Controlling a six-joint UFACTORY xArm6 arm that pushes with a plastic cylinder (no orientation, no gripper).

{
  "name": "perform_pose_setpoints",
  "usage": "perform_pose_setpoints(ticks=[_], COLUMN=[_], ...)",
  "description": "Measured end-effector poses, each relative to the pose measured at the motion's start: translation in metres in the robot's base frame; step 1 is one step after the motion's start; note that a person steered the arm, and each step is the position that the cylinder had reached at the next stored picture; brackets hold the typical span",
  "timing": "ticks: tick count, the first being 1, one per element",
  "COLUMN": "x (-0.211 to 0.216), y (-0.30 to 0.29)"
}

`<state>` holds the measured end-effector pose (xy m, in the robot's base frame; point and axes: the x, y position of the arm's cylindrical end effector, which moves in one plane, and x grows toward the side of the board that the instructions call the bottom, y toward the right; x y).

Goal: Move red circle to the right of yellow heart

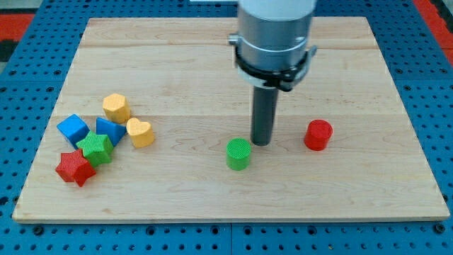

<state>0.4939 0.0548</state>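
The red circle (318, 134) stands on the wooden board at the view's right of centre. The yellow heart (140, 132) lies at the view's left, in a cluster of blocks. My tip (261, 144) rests on the board between the green circle (238, 154) and the red circle. It is close to the green circle's upper right and a short way left of the red circle, touching neither as far as I can see.
Around the yellow heart are a yellow hexagon (115, 108), a blue cube (73, 129), a blue triangle (109, 130), a green star (95, 149) and a red star (75, 168). The board (226, 42) lies on a blue pegboard.
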Motion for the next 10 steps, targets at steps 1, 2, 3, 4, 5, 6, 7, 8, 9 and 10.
perform_pose_setpoints(ticks=[1,2,3,4,5,6,7,8,9,10], x=[0.033,0.031,0.041,0.054,0.045,0.016,-0.007,0.006,0.003,-0.022], y=[-0.044,-0.117,-0.129,-0.056,0.07,0.167,0.134,0.04,-0.054,-0.034])
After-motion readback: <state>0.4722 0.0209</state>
